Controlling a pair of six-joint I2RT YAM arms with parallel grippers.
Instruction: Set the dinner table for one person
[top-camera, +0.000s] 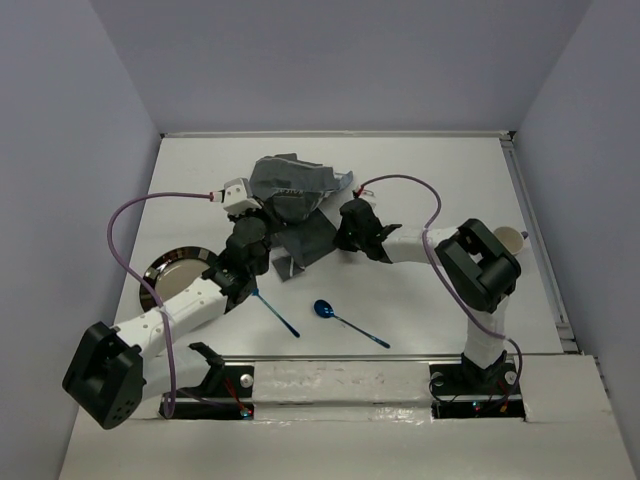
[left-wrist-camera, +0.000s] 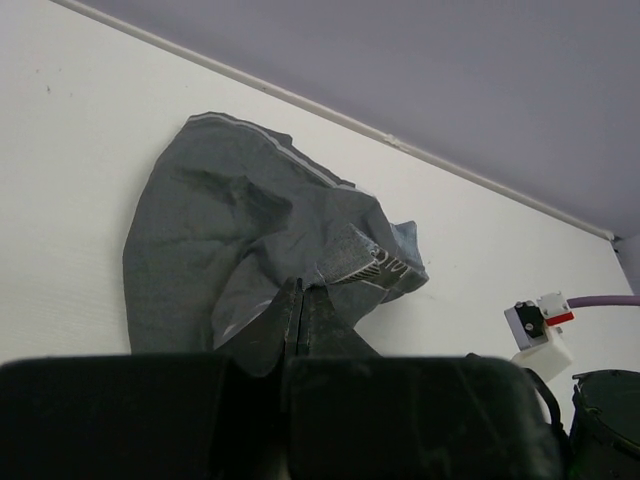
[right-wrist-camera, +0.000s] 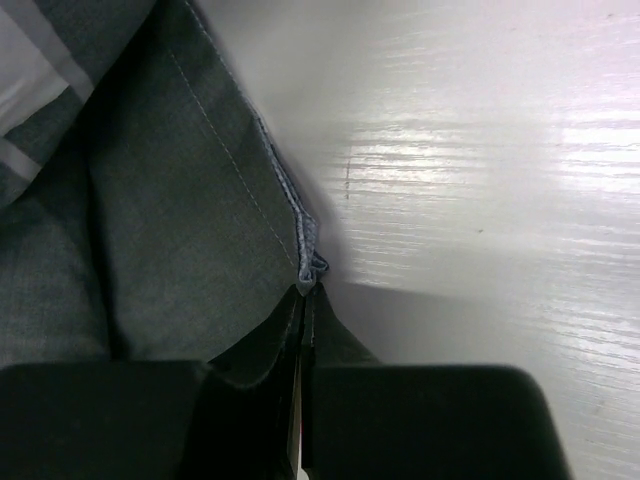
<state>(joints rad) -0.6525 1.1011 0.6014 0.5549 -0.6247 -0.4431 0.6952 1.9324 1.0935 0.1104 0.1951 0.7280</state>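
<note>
Far left in the overhead view: round, shiny metal plate (top-camera: 172, 268), partly hidden under the left arm. Beneath everything, spanning the view: dinner table (top-camera: 420, 190), large, flat, matte white, rectangular. Just right of the plate: left gripper (top-camera: 268, 208), black fingers (left-wrist-camera: 285, 320) pressed together on a fold of the cloth mat (top-camera: 293, 195), pinch visible in the left wrist view. Mat itself dark grey woven fabric with pale stripes near one edge, crumpled and bunched into a heap toward the far middle of the table. Nearer the arm bases: slim blue metallic utensil (top-camera: 277, 312), head hidden beneath the left arm, type unclear; beside it to the right, glossy blue spoon (top-camera: 347, 322) with oval bowl and thin handle, lying flat. Right of the mat: right gripper (top-camera: 338, 232), fingers clamped shut on the mat's stitched hem corner. Far right edge: small pale cup (top-camera: 512, 240), half hidden behind the right arm.
</note>
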